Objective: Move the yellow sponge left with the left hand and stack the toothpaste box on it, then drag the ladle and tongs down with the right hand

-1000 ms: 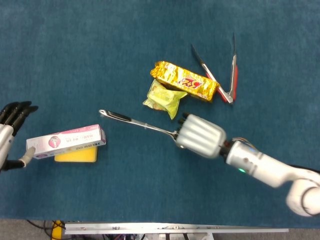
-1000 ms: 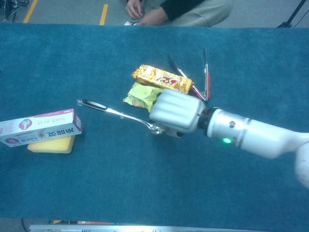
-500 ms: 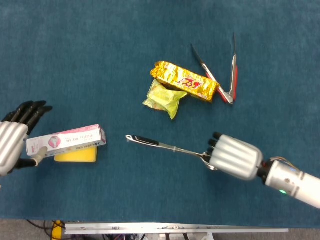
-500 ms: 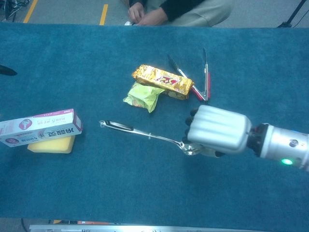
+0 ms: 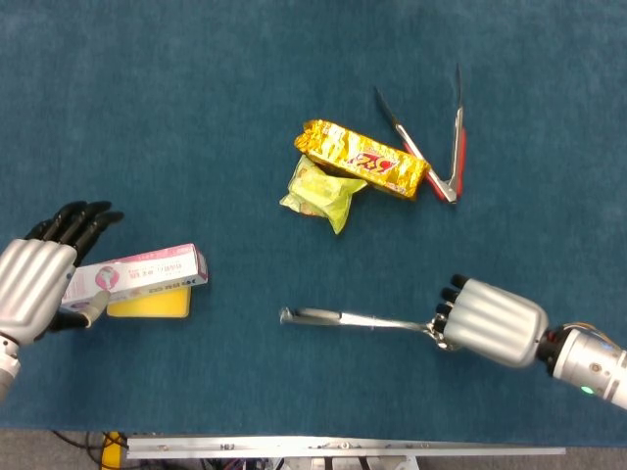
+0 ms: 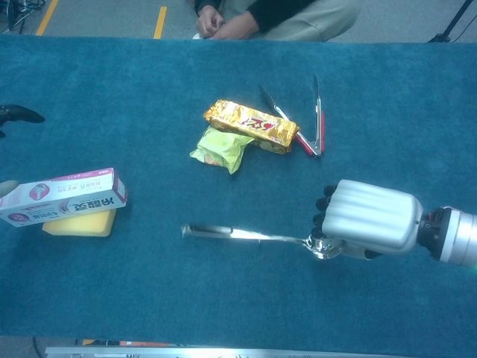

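One sponge point(image 5: 147, 303), one toothpaste box point(image 5: 132, 275), one ladle point(image 5: 358, 319), one tongs point(image 5: 436, 145), one gold packet point(image 5: 362, 159), one green packet point(image 5: 323, 192)

We are seeing the blue table point(image 5: 176, 108) carrying a sponge point(image 5: 147, 303), ladle point(image 5: 362, 319), tongs point(image 5: 446, 147), gold packet point(image 5: 362, 158) and green packet point(image 5: 321, 192).

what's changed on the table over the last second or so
The right hand has dragged the ladle down and to the right, toward the near edge; its handle now lies almost level. The left hand has come further into view beside the toothpaste box. The box on the yellow sponge, the tongs and the two snack packets have not moved.
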`<action>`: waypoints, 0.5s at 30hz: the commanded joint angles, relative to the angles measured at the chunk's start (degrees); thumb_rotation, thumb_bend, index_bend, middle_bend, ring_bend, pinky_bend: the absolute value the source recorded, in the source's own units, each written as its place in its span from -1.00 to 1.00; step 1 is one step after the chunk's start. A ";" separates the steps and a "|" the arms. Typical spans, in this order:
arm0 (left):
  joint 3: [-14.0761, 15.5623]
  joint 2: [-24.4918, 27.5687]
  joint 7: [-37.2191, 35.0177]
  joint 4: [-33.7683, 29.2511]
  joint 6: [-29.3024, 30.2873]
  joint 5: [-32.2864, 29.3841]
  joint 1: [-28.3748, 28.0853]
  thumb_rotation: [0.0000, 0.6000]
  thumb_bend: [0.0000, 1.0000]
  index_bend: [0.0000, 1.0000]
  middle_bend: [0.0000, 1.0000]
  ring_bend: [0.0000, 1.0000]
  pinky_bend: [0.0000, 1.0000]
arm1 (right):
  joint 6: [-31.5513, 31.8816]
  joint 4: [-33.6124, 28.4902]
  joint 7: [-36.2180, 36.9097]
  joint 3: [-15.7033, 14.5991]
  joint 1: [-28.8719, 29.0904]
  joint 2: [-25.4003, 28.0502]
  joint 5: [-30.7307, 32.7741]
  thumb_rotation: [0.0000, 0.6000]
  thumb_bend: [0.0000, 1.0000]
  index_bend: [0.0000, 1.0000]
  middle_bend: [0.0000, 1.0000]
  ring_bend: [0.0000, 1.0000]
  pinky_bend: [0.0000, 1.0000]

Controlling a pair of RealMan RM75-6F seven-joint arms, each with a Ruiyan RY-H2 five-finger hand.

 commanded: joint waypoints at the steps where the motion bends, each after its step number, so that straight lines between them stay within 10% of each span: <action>1: 0.04 0.04 0.14 -0.13 0.18 -0.13 0.08 1.00 -0.32 -0.79 -0.84 -0.89 -0.61 | -2.28 -1.19 -1.61 0.76 -0.22 1.03 2.08 1.00 -0.38 -0.24 -0.06 -0.27 -0.05; 6: 0.19 0.20 0.33 -0.30 0.39 -0.14 0.17 1.00 -0.32 -0.79 -0.84 -0.89 -0.62 | -3.61 -2.91 -2.56 1.86 -0.46 2.24 3.42 1.00 -0.56 -0.62 -0.28 -0.46 -0.11; 15: 0.10 0.20 0.03 -0.19 0.58 0.03 0.03 1.00 -0.32 -0.79 -0.84 -0.89 -0.62 | 0.74 -4.77 2.07 6.51 -1.24 6.21 5.37 1.00 -0.65 -0.69 -0.31 -0.50 -0.12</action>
